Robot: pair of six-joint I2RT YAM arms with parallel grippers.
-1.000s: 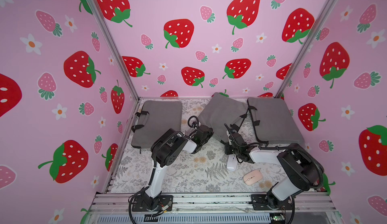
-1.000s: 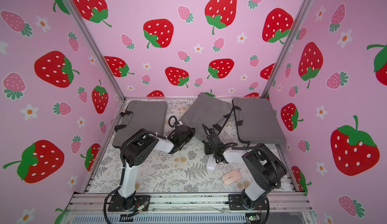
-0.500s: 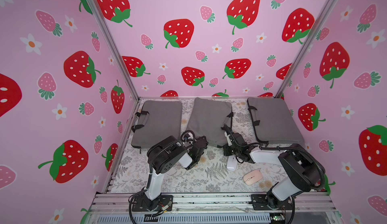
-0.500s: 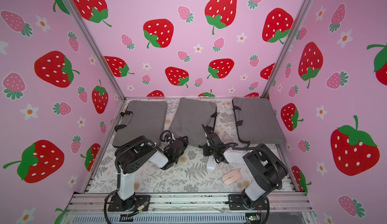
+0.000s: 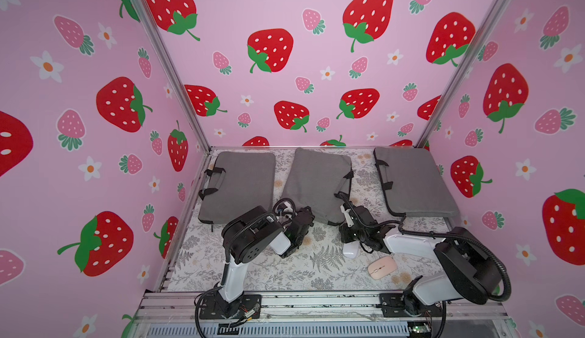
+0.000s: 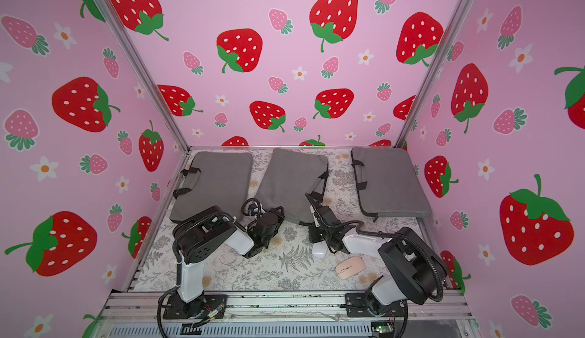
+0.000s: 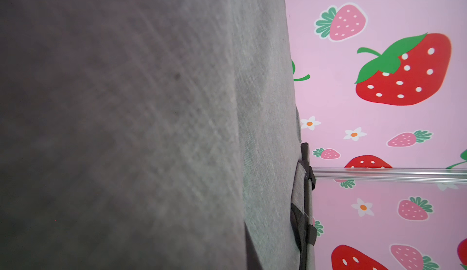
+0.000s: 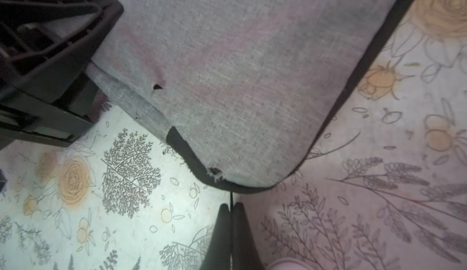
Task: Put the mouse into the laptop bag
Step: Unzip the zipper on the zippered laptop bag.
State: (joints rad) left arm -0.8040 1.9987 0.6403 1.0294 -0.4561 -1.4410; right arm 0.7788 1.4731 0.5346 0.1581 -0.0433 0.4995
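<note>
1. Nearest the front, the metal rail (image 5: pixel 316 301) was bolted with both arm bases, and the floral cloth (image 5: pixel 262 270) was spread out behind it.
2. The pink mouse (image 5: pixel 382 266) was found out on the cloth, right of centre, in both top views. It wasn't in any bag and nothing was touching it.
3. A bit farther back and to the left, the white mouse (image 5: pixel 350 250) was also parked on the cloth, half tucked under the right arm's wrist.
4. The right gripper (image 8: pixel 231 209) was seen with its fingers pressed right together, just short of the near corner of the middle laptop bag (image 5: pixel 316 181). A thin dark strand (image 8: pixel 230 196) was spotted running from that corner to the fingertips. Whether it was pinched couldn't be told, tbh.
5. The left gripper (image 5: pixel 304 216) was clamped nearly closed on the near edge of that same bag, and a roll of grey fabric was caught between its jaws in the right wrist view. The left wrist view was mostly filled with bag fabric.
6. The middle laptop bag was laid flat and a bit skewed, its handle on the right side.
7. The left bag (image 5: pixel 240 184) and the right bag (image 5: pixel 411 181) were laid flat on either side, well apart from both mice.
8. Everything was boxed in by the strawberry walls (image 5: pixel 285 67).
</note>
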